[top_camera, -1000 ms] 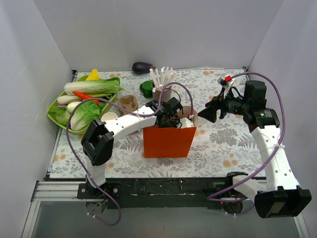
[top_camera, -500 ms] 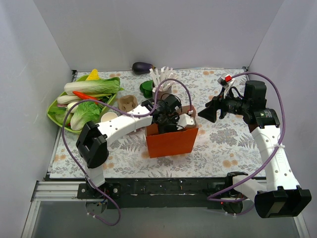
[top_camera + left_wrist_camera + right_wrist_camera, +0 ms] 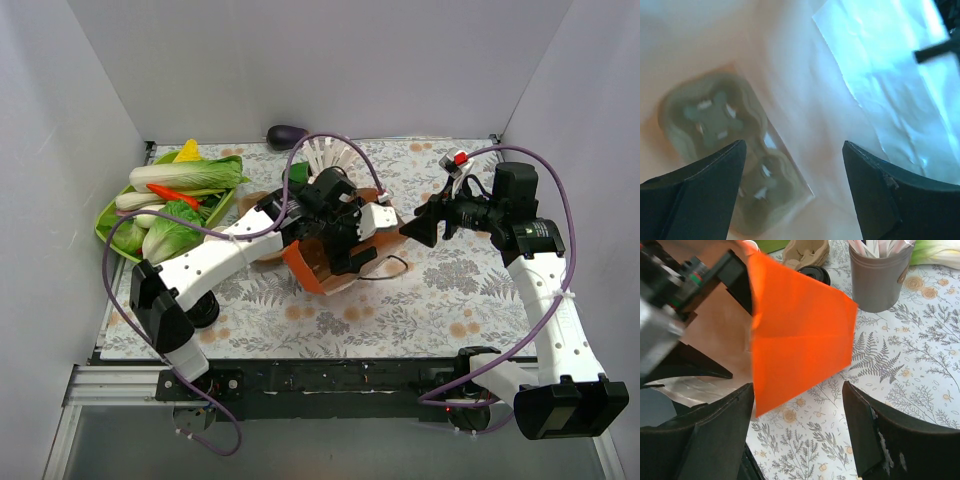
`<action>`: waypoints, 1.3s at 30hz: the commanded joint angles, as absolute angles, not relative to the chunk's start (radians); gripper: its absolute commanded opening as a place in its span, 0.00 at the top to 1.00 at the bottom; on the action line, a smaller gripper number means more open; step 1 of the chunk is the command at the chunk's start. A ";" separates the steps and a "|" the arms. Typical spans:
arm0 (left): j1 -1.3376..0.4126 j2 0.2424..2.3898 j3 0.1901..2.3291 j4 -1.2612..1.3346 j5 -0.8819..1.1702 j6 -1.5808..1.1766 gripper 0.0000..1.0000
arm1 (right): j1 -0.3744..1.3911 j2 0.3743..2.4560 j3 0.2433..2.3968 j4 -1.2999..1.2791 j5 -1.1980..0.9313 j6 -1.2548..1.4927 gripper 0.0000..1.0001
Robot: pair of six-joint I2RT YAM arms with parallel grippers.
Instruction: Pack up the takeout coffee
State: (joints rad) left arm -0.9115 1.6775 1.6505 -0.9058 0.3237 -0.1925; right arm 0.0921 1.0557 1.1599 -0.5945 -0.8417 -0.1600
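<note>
Floral-print bench (image 3: 440, 290): the orange paper bag (image 3: 303, 268) is tipped well over, its brown inside and mouth turned toward the right arm.

Left arm (image 3: 215, 258) reaches across the bench and into that mouth. Its end effector (image 3: 794, 150) is deep inside with fingers apart. Nothing sits between them, but a pulp cup carrier lies in the bag beyond.

Right end effector (image 3: 799, 387) hovers just off the bag, fingers apart and empty.

Grey cup of white sticks (image 3: 880, 280) stands beyond the bag.

The takeout coffee, a small kraft-paper cup with a round black lid (image 3: 813, 273), shows only its lid past the bag's far edge. It looks to be outside the bag, on the bench.

Step in hand, as I read it: drawing the open left end effector up out of the bag, leaving the cup carrier inside, with the coffee not yet packed. Next you need the bag upright and held open, then a grip on the cup.

Against a second ago: the bag stood upright then and now lies tipped. The left arm has risen, and the right arm has not moved.
</note>
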 commanded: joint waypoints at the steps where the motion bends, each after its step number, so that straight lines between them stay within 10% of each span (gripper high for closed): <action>1: -0.897 1.615 1.677 -0.862 0.394 -0.218 0.23 | 0.095 1.069 1.190 -0.545 -0.871 -0.156 0.22; 21: -0.819 1.660 1.859 -0.778 0.523 -0.374 0.26 | 0.095 1.066 1.207 -0.537 -0.937 -0.173 0.22; 32: -0.818 1.549 1.859 -0.632 0.323 -0.413 0.20 | 0.104 1.235 1.282 -0.262 -0.966 0.046 0.22; 39: -0.778 1.445 1.901 -0.516 -0.158 -0.310 0.19 | 0.210 1.388 1.445 -0.265 -0.939 0.040 0.21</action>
